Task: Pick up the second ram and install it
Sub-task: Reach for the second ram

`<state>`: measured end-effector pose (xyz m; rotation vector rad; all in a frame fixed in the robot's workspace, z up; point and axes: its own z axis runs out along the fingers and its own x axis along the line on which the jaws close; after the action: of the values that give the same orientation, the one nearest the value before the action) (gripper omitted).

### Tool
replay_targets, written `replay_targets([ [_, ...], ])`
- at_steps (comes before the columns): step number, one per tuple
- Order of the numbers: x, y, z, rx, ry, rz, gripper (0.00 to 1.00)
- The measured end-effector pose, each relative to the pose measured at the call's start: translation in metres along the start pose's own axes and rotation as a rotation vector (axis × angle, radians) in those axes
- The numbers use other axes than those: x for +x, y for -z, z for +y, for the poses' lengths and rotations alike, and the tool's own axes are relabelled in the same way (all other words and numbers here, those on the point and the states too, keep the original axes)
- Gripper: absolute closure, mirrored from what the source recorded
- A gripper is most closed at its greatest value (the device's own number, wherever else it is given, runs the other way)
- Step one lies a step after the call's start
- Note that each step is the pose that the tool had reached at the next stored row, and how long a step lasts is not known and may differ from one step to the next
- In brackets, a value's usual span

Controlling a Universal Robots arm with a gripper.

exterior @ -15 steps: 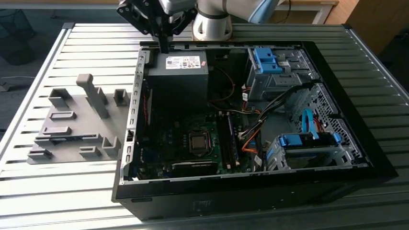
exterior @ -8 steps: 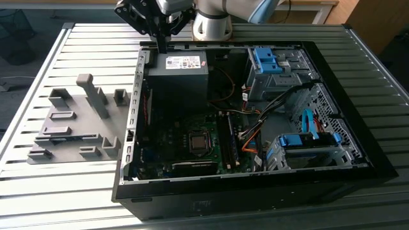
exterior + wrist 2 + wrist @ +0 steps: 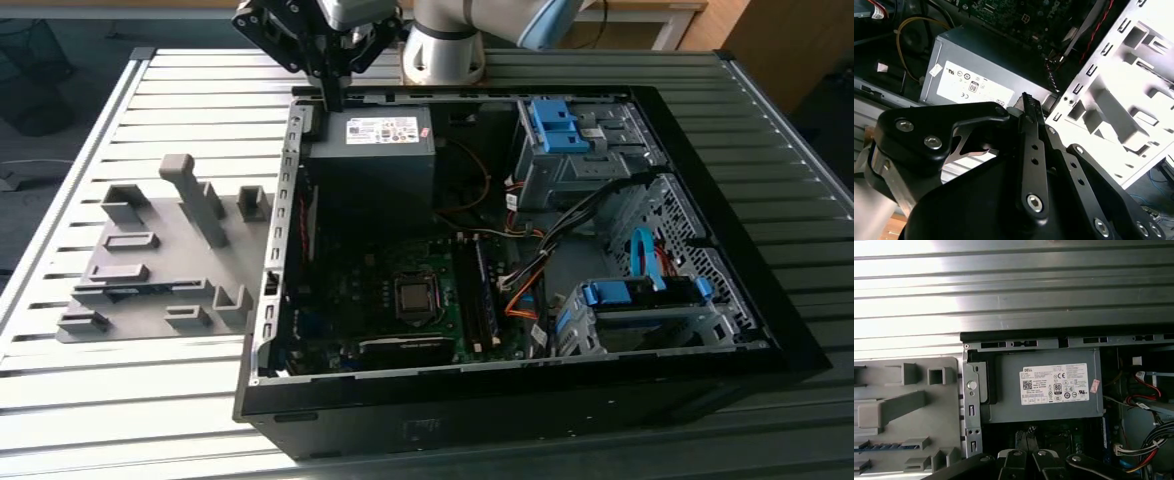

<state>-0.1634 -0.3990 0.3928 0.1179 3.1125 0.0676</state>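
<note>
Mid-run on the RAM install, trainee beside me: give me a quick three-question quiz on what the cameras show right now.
1. Short answer: in the exterior view, which labelled grey box is the hand nearest to?
2. Multiple choice: the second ram lies A) in a slot of the grey fixture, B) on top of the box from question 1, C) in the hand.
3. True or false: the PC case lies open, with the motherboard showing.

Key: 1. the power supply; 2. A; 3. true.
</note>
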Motion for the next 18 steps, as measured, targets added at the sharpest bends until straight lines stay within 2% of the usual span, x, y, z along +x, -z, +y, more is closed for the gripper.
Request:
replay_targets([
  [18,0.0135,0.0002,-0.001,0.0,0.0,0.0,0.89],
])
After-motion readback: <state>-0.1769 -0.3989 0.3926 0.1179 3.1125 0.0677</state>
